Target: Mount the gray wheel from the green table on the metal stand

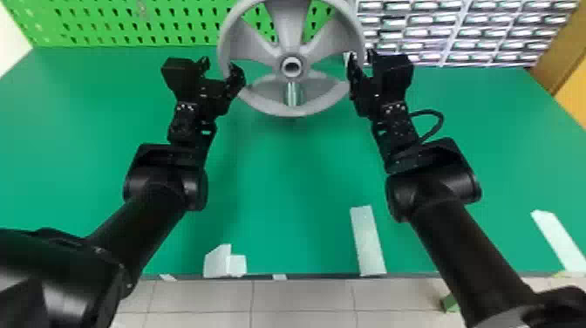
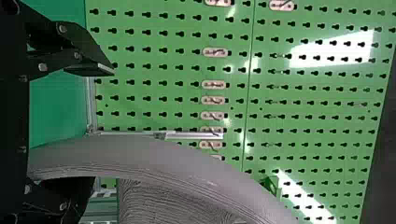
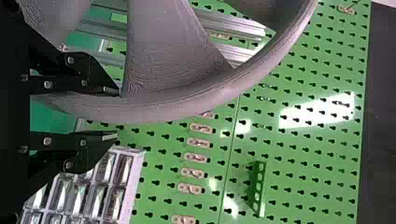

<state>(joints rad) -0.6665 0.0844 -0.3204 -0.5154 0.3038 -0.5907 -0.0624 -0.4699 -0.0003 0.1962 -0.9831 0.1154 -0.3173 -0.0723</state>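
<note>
1. Wheel [image 1: 291, 53] stands upright at the worktop's [image 1: 287, 174] far side, by the metal stand [image 1: 292, 93]; whether its hub is seated, I cannot tell.
2. Left fingers [image 2: 88, 49] spread, one either side of the rim [image 2: 154, 154]. Right fingers [image 3: 96, 75] also spread astride it, the inner one at the rim. No pinch on either side.
3. Probably stiff and lightish, its fine ridges giving some grip; best held by the rim at opposite sides.
4. Pegboard [image 1: 109, 26] behind, bin rack [image 1: 462, 35] near the right fingers; open room lies toward the robot. Inner fingers could snag spokes.
</note>
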